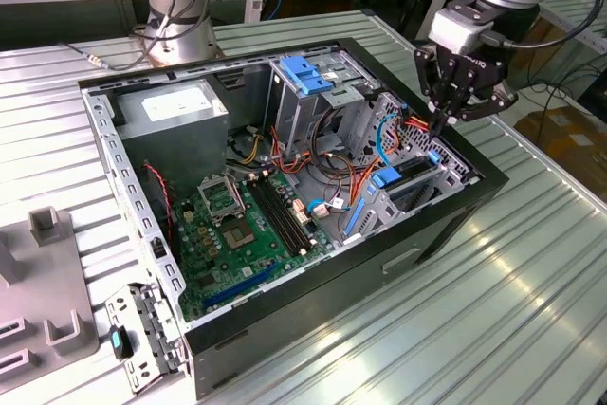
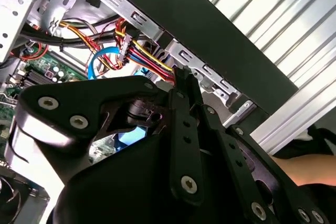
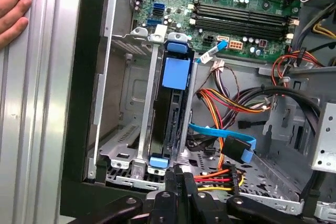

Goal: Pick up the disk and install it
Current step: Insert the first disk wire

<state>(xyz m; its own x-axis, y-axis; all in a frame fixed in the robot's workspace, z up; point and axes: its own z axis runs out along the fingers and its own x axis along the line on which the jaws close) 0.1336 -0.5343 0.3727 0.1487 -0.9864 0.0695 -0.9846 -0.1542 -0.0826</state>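
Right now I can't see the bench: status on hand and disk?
Hand shut, holding cables, above case edge. Disk seated in its bay. Cables alongside.

The disk [image 3: 173, 72], blue-bracketed, sits on edge in its bay.

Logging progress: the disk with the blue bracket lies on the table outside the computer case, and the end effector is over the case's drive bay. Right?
Not quite: the first wrist view shows the disk seated in the drive bay inside the computer case. The end effector is over that bay.
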